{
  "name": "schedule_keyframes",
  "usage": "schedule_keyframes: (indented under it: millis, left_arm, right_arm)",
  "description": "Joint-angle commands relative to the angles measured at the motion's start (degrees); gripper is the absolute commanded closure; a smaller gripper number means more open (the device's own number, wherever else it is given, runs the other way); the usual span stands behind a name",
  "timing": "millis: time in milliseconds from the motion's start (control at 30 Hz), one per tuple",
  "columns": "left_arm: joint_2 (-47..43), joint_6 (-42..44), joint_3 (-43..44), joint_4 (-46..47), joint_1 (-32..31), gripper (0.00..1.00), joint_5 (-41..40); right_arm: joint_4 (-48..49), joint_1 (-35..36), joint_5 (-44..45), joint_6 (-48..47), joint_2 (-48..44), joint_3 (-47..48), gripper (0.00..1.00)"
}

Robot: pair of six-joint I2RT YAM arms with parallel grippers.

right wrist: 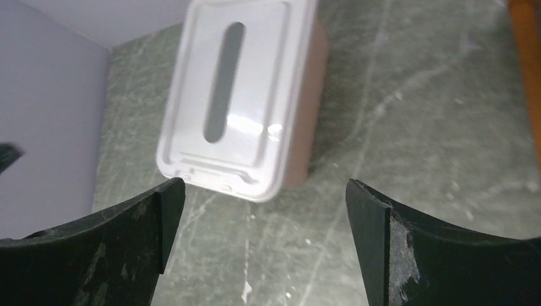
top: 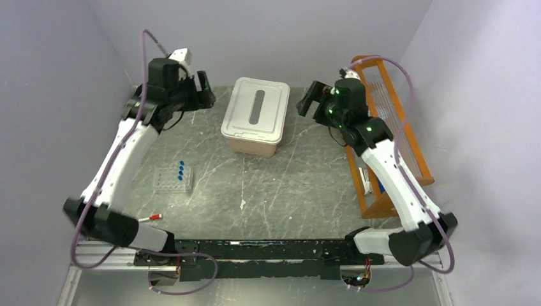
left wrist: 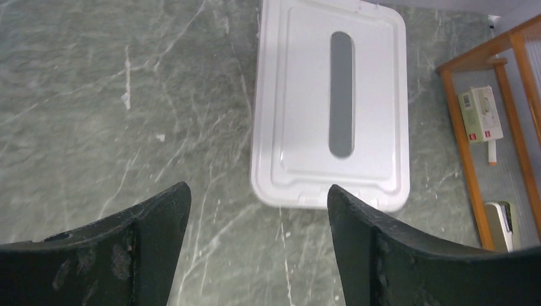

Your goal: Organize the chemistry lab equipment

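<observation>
As both arms hang beside the box [top: 255, 113], grip state: left gripper [left wrist: 256, 191] jaws apart, empty; right gripper [right wrist: 263, 185] likewise.
Tubes: blue-capped tubes [top: 181, 169] upright in clear rack [top: 167, 183], left side of table [top: 306, 185], well apart from both grippers.
Handling: likely light, smooth, slippery, maybe brittle.
Hold: at the cap, lift straight up; rack may slide.

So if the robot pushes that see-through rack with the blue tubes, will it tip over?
Probably not: the rack looks low and wide, so it should slide. The blue-capped tubes stand in one row at its edge, so they'd likely just wobble.
</observation>
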Motion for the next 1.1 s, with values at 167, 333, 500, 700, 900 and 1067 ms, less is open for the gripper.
schedule_keyframes:
  millis: [167,333,500,700,900,1067]
  left_arm:
    - [-26.85,-2.82,-14.96,-14.17,-0.3,0.19,-8.07]
    - [-40.12,-5.28,-17.98,-23.17,-0.3,0.18,-13.01]
    - [-47.91,-6.78,-15.53,-30.08,-0.3,0.17,-15.29]
    - [-48.21,-2.54,-4.67,-40.42,-0.3,0.09,-21.09]
    - [-50.56,-1.98,-1.68,-41.02,-0.3,0.03,-19.66]
    - [-50.4,-2.64,-2.22,-41.48,-0.3,0.03,-18.99]
  right_arm:
    - [-20.56,0.18,12.42,-0.67,-19.42,-5.47,0.0]
    - [-25.12,0.05,14.33,-1.67,-26.16,-3.73,0.0]
    - [-26.86,0.11,12.9,-2.91,-30.86,-2.05,0.0]
    - [-28.99,0.04,10.89,-3.48,-33.32,2.95,0.0]
    - [-29.54,0.0,9.92,-3.97,-34.85,4.01,0.0]
    - [-28.21,-0.09,9.33,-4.15,-36.38,3.4,0.0]
